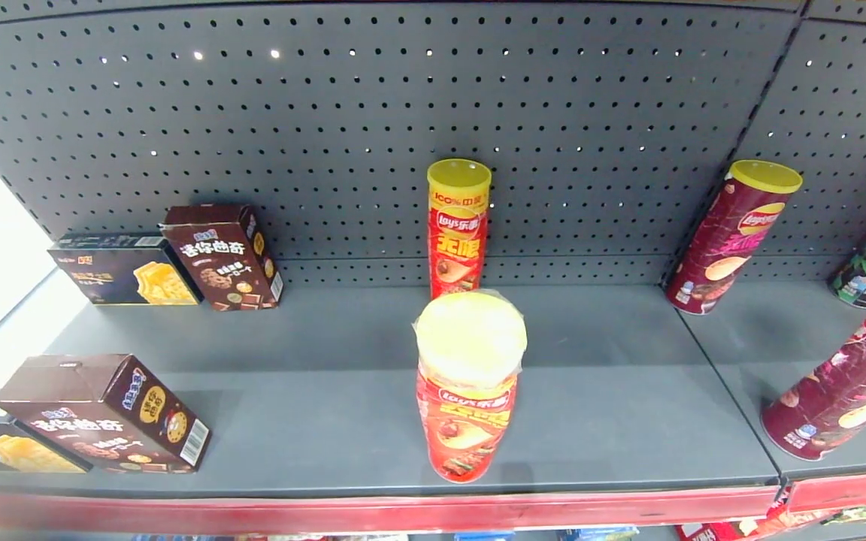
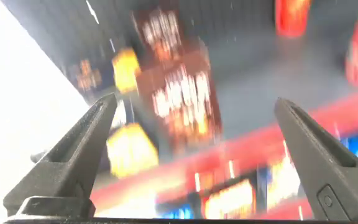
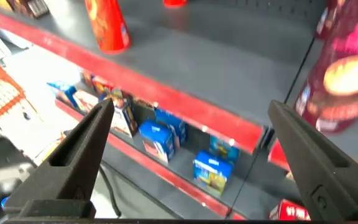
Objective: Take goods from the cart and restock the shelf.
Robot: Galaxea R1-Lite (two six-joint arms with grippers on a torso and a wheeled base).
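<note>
A red chip can (image 1: 469, 391) stands upright near the front edge of the grey shelf (image 1: 313, 391), with a second red can (image 1: 458, 225) behind it against the pegboard. Two maroon cans (image 1: 730, 237) stand in the bay to the right, and brown cookie boxes (image 1: 222, 255) sit at the left. The left gripper (image 2: 194, 102) is spread wide and empty before the boxes. The right gripper (image 3: 190, 107) is likewise spread and empty, below the shelf's red edge.

Shop aisle, pegboard-backed shelf (image 1: 628, 391), chip cans (image 1: 458, 225), biscuit boxes (image 1: 224, 255)
</note>
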